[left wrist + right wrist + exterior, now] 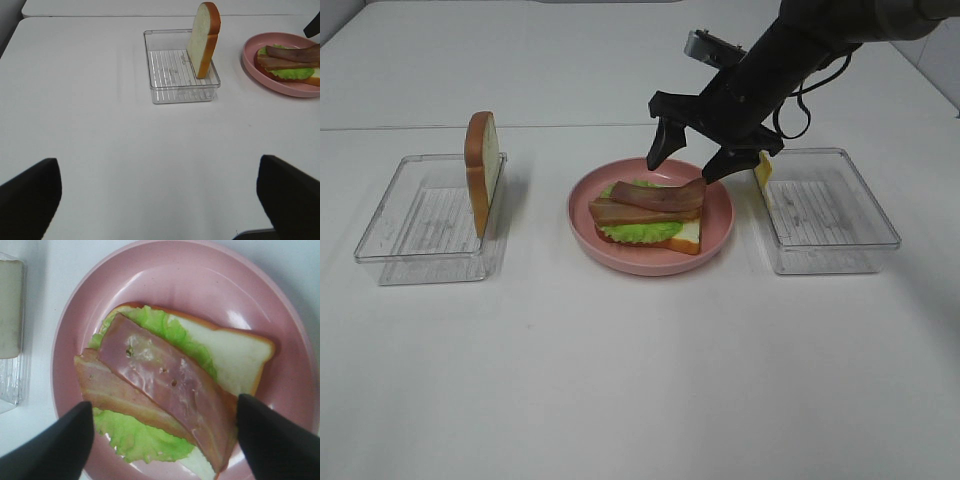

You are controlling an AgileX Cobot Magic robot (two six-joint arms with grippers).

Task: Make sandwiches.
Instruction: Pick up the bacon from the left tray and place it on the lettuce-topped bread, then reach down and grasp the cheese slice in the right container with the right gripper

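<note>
Sandwich check, half-built edition: sitting on the pink plate in the middle of the bench, between two clear trays. Stacking up from the bottom as one bread slice, a green lettuce leaf, then two bacon strips lying at a slant, one overlapping the other. Topping out at the bacon right now.

Hovering right over it: right pincer, spreading wide on either side of the bacon and gripping nothing. Can't tell from the high view whether one tip is grazing the end of the top strip or hanging just above it.

Standing upright on its edge in the left tray, at the side nearest the plate: second bread slice. Leaning in the right tray, at the corner closest to the plate: yellow cheese slice, partly hiding behind the right arm.

Hanging high over the bench, well short of the left tray: left pincer, also gaping wide with nothing in between.
</note>
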